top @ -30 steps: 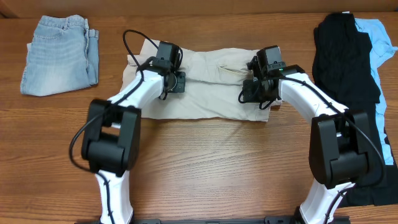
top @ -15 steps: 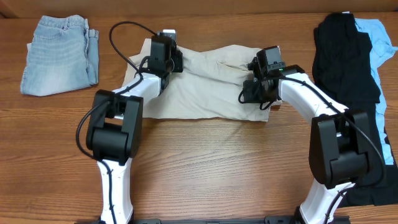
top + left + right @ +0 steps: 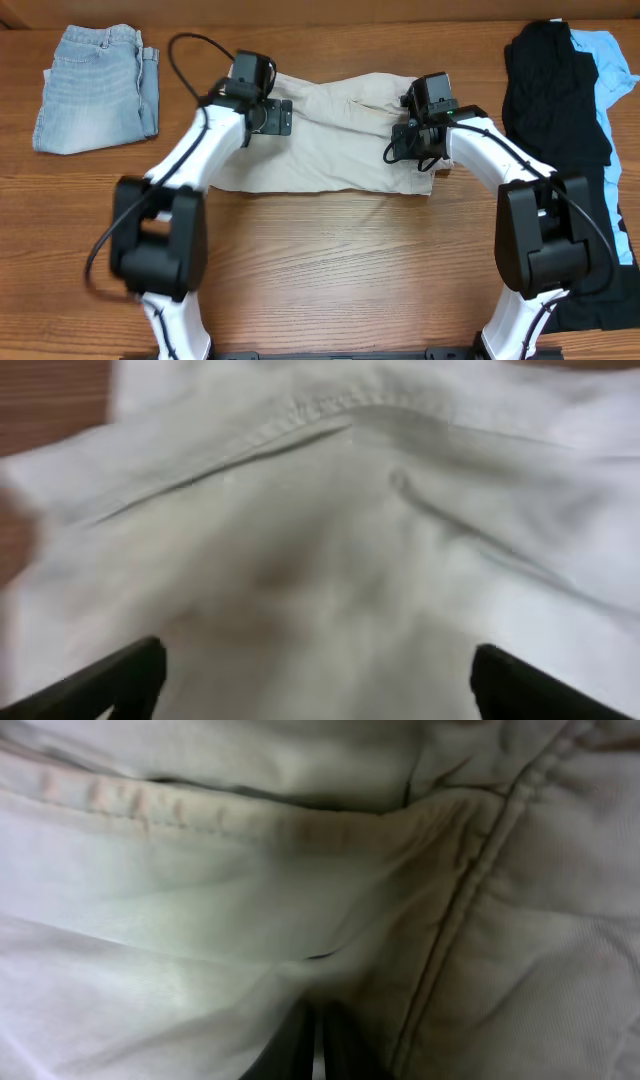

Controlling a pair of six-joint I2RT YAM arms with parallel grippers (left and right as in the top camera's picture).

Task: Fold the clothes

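Lying folded at the far left of the wooden surface [image 3: 330, 260], the pale blue jeans [image 3: 97, 87] look finished. Next comes the left claw [image 3: 272, 115], poised over the left end of the beige trousers [image 3: 330, 150]. In its wrist view the fingers [image 3: 120, 680] stand wide apart with only cloth below them, gripping nothing. The trousers lie spread across the middle of the surface, rumpled along the top edge. At their right end the right claw [image 3: 412, 140] is pressed into the fabric, its fingers [image 3: 298, 1040] drawn nearly together beside a seam. It seems to pinch a thin fold there, though the close view is too cramped to show how much. Farther right, a black garment [image 3: 550, 90] lies over a light blue garment [image 3: 612, 70], both unfolded. With only one end held, any lift would likely drag the trousers askew. A shallow pinch could also slip off mid-fold and leave a crooked crease.
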